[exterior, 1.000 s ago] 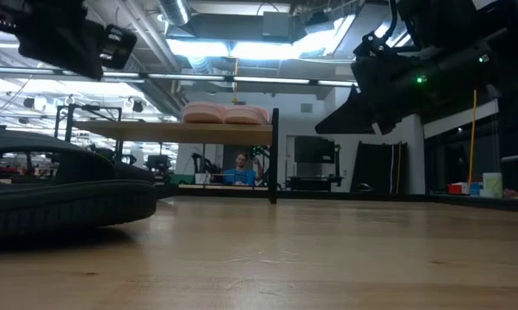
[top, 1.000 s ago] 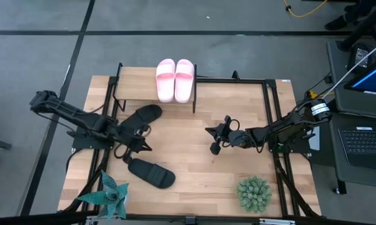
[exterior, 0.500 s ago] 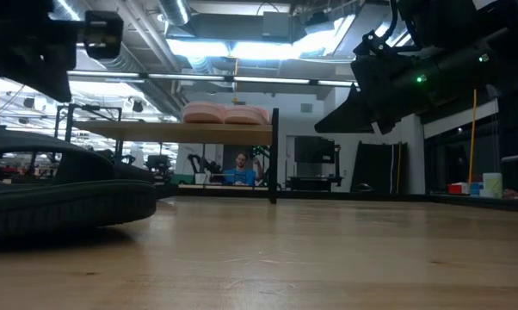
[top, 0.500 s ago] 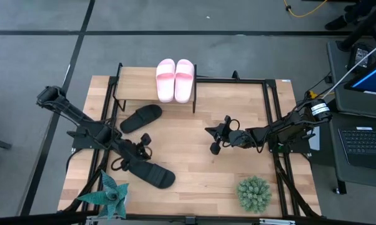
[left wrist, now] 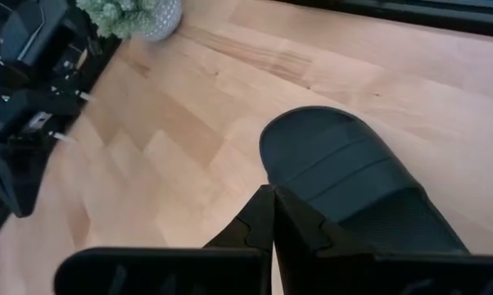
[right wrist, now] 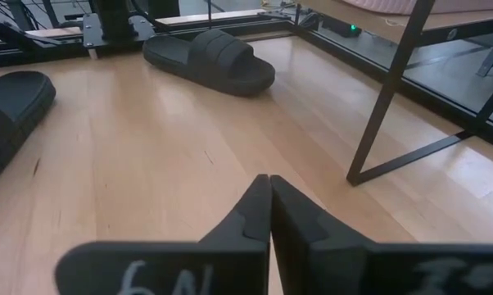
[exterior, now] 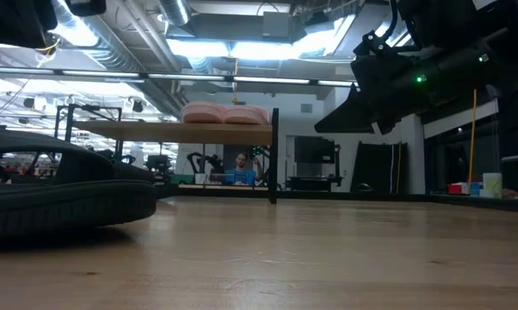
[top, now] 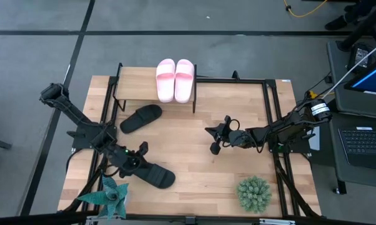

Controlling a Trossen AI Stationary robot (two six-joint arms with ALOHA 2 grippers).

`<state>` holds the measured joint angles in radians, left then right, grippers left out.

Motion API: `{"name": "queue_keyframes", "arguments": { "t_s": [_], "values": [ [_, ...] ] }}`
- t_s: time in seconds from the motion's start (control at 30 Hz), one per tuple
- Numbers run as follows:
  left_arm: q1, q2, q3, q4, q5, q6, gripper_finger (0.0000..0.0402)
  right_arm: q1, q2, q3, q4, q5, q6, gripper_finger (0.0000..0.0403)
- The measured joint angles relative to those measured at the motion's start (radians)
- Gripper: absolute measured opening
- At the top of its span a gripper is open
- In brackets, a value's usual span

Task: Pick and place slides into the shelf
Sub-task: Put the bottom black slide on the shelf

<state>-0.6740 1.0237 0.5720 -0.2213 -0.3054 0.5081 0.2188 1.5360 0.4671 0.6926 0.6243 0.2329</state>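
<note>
While pink slides (top: 175,80) top the shelf (top: 134,84), black slides (top: 152,174) matte, both tools pressed together.

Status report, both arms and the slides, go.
Left gripper shut, empty, over near black slide. Right gripper shut, empty, mid-table. Pink pair on shelf; other black slide on table by shelf. Nothing in the way.

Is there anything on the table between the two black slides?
No. In the high view only bare wood lies between the black slide by the shelf and the black slide near the front; the left gripper hangs beside the gap.
</note>
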Motion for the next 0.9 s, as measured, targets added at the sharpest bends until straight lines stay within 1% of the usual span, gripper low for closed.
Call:
{"name": "queue_keyframes", "arguments": {
  "t_s": [0.1, 0.2, 0.33, 0.57, 0.7, 0.9],
  "values": [
    [-0.007, 0.0, 0.0, -0.004, -0.025, 0.001, 0.0, 0.0, 0.0, 0.0, 0.0, 0.0, 0.001, 0.0006],
    [-0.007, 0.001, 0.0, -0.004, -0.03, 0.001, 0.0, 0.0, 0.0, 0.0, 0.0, 0.0, 0.001, 0.0015],
    [-0.007, 0.021, 0.0, -0.001, -0.068, -0.005, 0.0, 0.0, 0.0, 0.0, 0.0, 0.0, 0.001, 0.0022],
    [0.017, 0.037, 0.0, 0.022, -0.078, -0.043, 0.0, 0.0, 0.0, 0.0, 0.0, 0.0, 0.015, 0.0009],
    [0.032, 0.037, 0.0, 0.066, -0.113, -0.059, 0.0, 0.0, 0.0, 0.0, -0.001, 0.0, 0.022, 0.0006],
    [0.037, 0.037, 0.0, 0.078, -0.122, -0.054, 0.0, 0.0, 0.0, 0.0, -0.001, 0.0, 0.028, 0.002]
  ]
}}
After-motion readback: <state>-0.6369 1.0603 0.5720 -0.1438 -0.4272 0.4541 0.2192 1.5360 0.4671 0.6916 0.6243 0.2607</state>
